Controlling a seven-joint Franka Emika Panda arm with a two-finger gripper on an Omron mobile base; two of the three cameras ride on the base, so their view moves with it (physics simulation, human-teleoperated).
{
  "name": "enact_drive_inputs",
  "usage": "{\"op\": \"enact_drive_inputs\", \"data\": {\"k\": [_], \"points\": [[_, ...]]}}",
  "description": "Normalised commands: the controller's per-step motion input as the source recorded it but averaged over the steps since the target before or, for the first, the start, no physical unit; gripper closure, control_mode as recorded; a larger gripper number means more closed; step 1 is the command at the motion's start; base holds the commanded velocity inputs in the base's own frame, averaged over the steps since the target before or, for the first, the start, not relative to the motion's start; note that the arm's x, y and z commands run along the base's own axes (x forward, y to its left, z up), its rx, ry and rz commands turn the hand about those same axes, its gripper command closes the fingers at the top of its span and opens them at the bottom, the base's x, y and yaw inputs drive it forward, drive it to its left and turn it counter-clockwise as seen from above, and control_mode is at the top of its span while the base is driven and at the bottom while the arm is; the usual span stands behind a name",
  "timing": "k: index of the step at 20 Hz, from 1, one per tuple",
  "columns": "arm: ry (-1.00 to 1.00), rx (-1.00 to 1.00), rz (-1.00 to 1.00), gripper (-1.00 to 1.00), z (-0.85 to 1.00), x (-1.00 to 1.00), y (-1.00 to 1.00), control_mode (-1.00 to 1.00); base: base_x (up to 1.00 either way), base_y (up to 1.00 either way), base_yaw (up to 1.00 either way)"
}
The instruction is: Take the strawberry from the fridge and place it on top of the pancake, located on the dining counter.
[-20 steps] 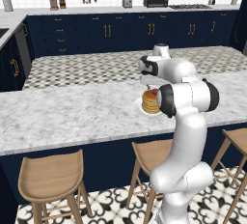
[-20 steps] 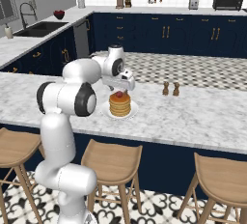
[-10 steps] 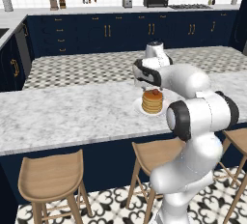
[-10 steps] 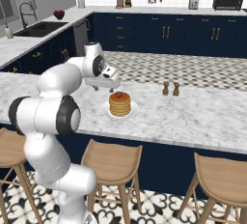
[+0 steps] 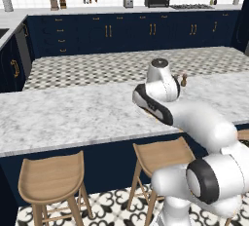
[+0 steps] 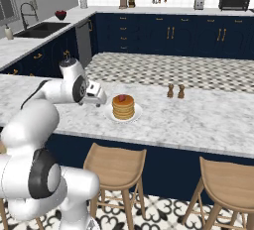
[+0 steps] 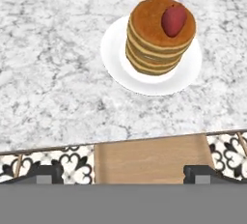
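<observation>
Since a moment ago our arm has swung away to nine o'clock of the pancake (image 6: 123, 106), our gripper (image 6: 94, 96) has its jaws wide apart and empty, and the strawberry (image 7: 173, 19) lies on top, so we judge the task done.

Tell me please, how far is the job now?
Done: the strawberry lies on top of the pancake, on its plate on the counter. In hand: nothing; the gripper is open, beside the plate. Left: nothing visible.
</observation>
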Motion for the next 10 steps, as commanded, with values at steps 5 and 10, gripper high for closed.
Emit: {"op": "enact_drive_inputs", "data": {"k": [5,10], "points": [[-0.21,0.0,0.09,-1.0,0.0,-1.0,0.22,-1.0,0.0,0.0,0.0],[-0.14,0.0,0.1,-1.0,0.0,-1.0,0.28,-1.0,0.0,0.0,0.0]]}}
